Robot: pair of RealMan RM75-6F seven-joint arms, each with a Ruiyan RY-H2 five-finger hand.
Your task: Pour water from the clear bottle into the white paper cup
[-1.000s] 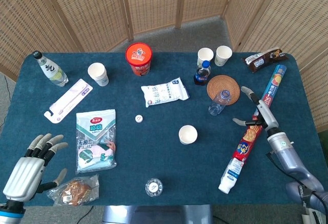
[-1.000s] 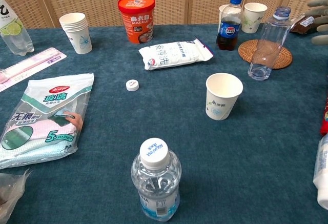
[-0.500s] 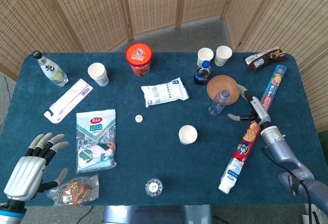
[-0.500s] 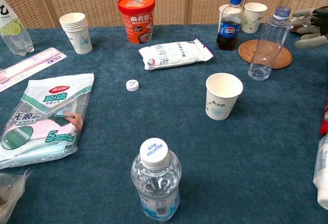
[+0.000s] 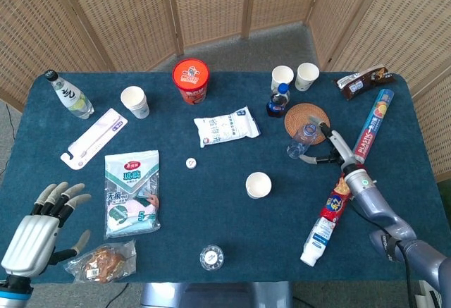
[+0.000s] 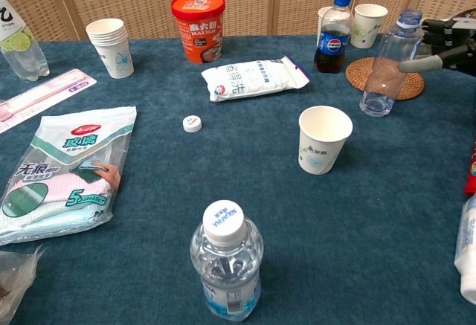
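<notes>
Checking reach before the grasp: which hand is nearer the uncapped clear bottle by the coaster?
Right. The right hand is beside the clear bottle on its right, fingers around it but no firm grip visible. The left hand is open at the table's near-left corner, far away.

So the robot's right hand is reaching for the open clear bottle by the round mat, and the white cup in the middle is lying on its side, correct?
Not quite. The white cup stands upright, as the chest view shows. The rest holds.
</notes>
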